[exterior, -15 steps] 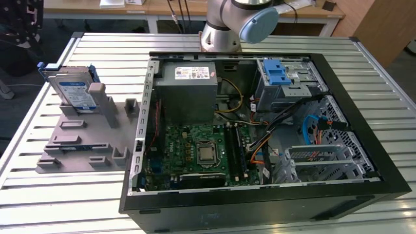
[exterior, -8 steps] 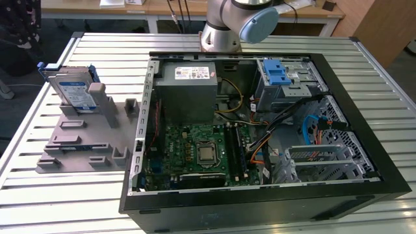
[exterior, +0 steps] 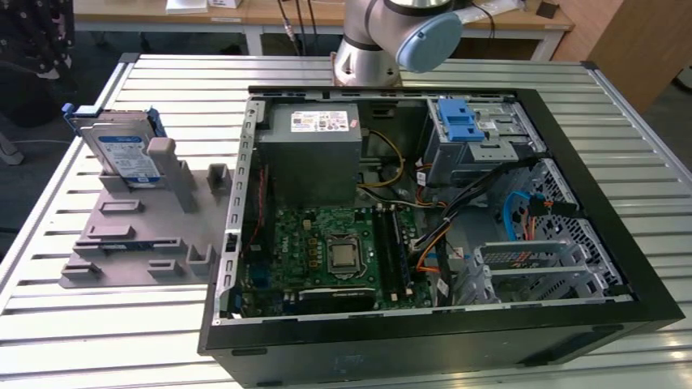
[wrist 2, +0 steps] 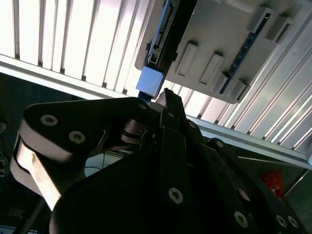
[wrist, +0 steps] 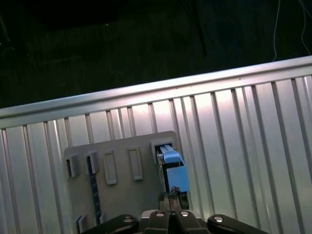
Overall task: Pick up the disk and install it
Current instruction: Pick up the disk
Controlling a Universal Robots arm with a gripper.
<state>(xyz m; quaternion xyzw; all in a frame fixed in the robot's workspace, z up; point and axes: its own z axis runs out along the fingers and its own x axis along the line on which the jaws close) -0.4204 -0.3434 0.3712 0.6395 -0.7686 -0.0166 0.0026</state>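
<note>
At the left of the exterior view, the disk (exterior: 117,150) stands on edge in a slot of the grey holder (exterior: 141,235), which lies on the slatted table (exterior: 65,324). In the first wrist view, the gripper (wrist: 169,204) hovers above the disk's blue-railed upper edge, closed and holding nothing. We judge the nearest hazard to be a descent in this state. Closed tips would strike the rail instead of straddling it, and could tip the disk in its slot or shove the holder if it is not fixed down. Further right, the open computer case (exterior: 243,203) is crowded with cables (exterior: 438,231). We expect a carried disk could snag on them or jam askew if it arrives tilted.
</note>
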